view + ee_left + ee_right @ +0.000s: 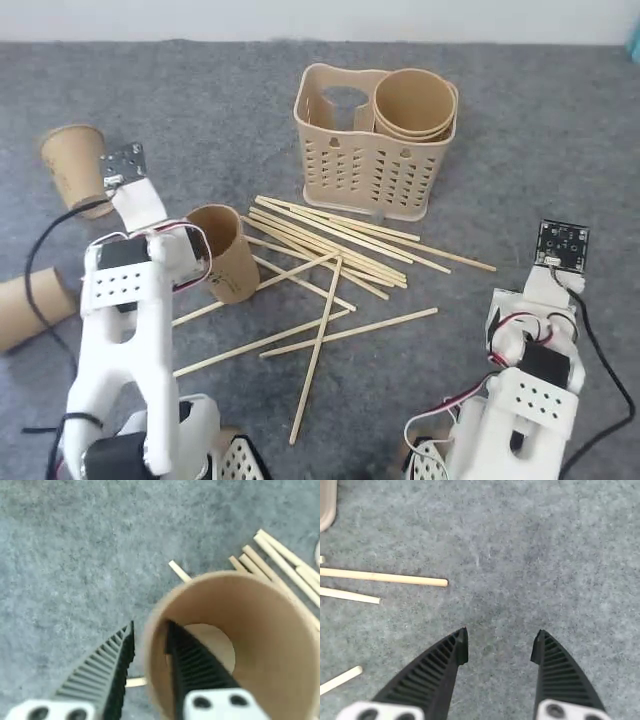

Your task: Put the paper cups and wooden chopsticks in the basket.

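Carpet (560,140), grey and felted, covers the table. Near its far edge stands the beige perforated plastic basket (350,170), with nested paper cups (415,100) in one compartment. The left gripper (150,626) straddles the wall of a brown paper cup (280,645) toward the table's left, one ribbed finger inside, one outside with a sliver of carpet showing beside it. The right gripper (501,640) gapes wide over carpet, holding nothing. Slim wooden chopsticks (330,240) lie scattered before the basket.

Our left gripper (150,627) hangs low at the near left, jaws slightly parted. Our right gripper (502,631) points down at the near right, jaws wide.
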